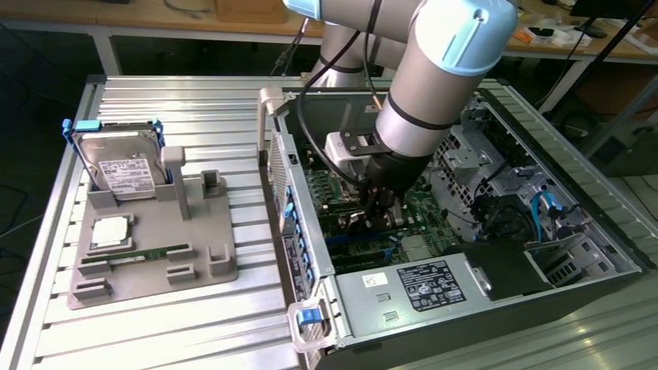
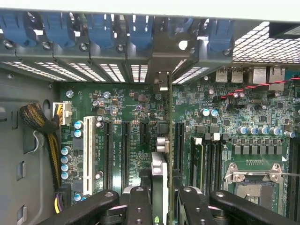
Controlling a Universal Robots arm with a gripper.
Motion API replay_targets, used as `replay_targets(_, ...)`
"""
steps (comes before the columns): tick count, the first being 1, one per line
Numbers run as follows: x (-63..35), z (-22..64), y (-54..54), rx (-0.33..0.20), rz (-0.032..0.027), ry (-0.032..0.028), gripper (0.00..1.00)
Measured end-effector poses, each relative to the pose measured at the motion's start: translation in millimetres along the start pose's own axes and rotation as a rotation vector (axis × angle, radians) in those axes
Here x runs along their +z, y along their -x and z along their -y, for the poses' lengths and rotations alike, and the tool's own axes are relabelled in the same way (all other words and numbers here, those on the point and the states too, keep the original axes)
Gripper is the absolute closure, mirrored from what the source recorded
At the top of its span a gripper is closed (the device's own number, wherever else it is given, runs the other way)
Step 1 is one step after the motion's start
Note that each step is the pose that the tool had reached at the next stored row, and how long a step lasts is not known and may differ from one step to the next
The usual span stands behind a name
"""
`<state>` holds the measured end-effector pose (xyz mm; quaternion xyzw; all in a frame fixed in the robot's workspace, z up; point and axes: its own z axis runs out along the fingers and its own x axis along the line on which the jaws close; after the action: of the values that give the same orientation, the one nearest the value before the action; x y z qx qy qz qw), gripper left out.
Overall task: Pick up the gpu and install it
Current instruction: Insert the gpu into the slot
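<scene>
Working above the slatted counter (image 1: pixel 175 324), reaching down into the open computer case (image 1: pixel 617 250) toward the green motherboard (image 2: pixel 117 108); clamping the claw (image 2: pixel 161 200) on the gpu (image 2: pixel 159 169), pressing both fingers (image 2: pixel 138 206) against its flat faces; holding the card edge-on, upright among the black expansion slots (image 2: pixel 125 154), with its metal bracket end toward the blue-clipped rear panel (image 2: pixel 157 52).

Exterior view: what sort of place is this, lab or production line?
Probably a robotics lab bench, not a line: an open computer case on a slatted aluminium table, a grey fixture holding a hard drive, and cluttered wooden workbenches behind.
</scene>
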<state>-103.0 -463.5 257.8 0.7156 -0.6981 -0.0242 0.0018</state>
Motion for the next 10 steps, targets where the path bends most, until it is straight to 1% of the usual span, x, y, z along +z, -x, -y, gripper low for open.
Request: replay_targets(10, 0.0, 0.1, 0.1, 0.000, -0.0013, 0.0002, 0.73)
